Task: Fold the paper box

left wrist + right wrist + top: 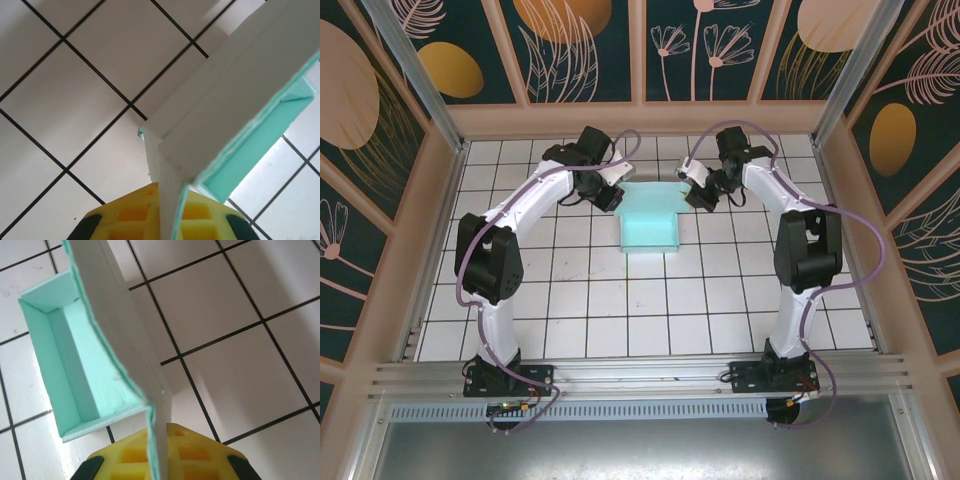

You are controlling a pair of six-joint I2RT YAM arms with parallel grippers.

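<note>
Teal card of the box (650, 232) sits on the tiled surface (620, 310) at the far middle, between my two arms, and it is part-way folded. The near half already has low walls standing, so it reads as a shallow tray. The far end spreads wider, with a flap (215, 110) running out to each side. My left hand (170, 217) is closed on the left flap, the card pinched edge-on between the yellow pads (135, 215) and lifted off the tiles. My right hand (157, 457) is clamped the same way on the right flap, which stands up beside the tray's open inside. As I judge it, the base and near walls are done. What remains is bringing these two flaps in and tucking them so the far end closes, and I cannot tell whether any lid panel is left.
</note>
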